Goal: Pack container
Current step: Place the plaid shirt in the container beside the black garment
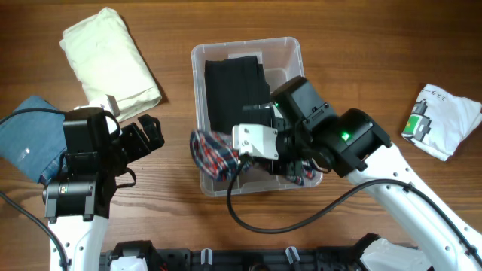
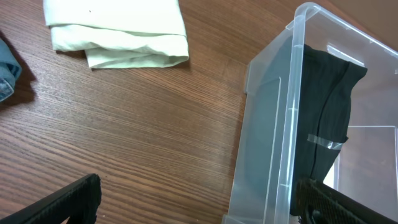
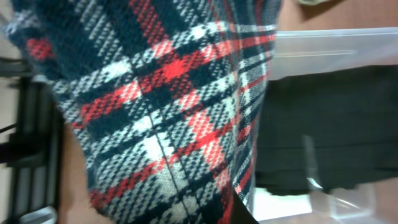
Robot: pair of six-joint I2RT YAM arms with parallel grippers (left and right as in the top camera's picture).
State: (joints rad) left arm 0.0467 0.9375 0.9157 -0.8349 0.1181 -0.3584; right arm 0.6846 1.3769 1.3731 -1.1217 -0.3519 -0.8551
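The container (image 1: pixel 285 54) sits on the bench (image 1: pixel 361 60) in the middle of the overhead view, its long sides running away from the robot. A folded black garment (image 1: pixel 233 86) lies inside it against the far left corner, and through the clear side wall (image 2: pixel 267 124) it shows as a dark slab with a strip of tape across it.

The right pincer (image 1: pixel 235 150) reaches in over the container's near right rim and grasps a plaid cloth (image 1: pixel 209 150) in red, white and navy. The cloth is bunched at the pincer's tip, hiding the fingers, and rises above the container's near left edge. A further piece of it (image 1: pixel 305 172) shows under the arm at the near right wall. From the right wrist the plaid (image 3: pixel 155 112) fills most of the picture, with the black garment (image 3: pixel 336 124) and a strip of the container's clear rim (image 3: pixel 336 43) behind it.

The left pincer (image 1: pixel 151 134) hangs over bare bench just left of the container, released, its two dark fingers (image 2: pixel 68 199) spread wide with nothing between them.

Left of the container and further back lies a folded cream cloth (image 1: pixel 109 56) (its near corner shows in the left wrist view too). A blue garment (image 1: pixel 26 139) lies well to the container's left, partly under the left arm. A white shirt with a green print (image 1: pixel 444 120) lies well to the container's right.
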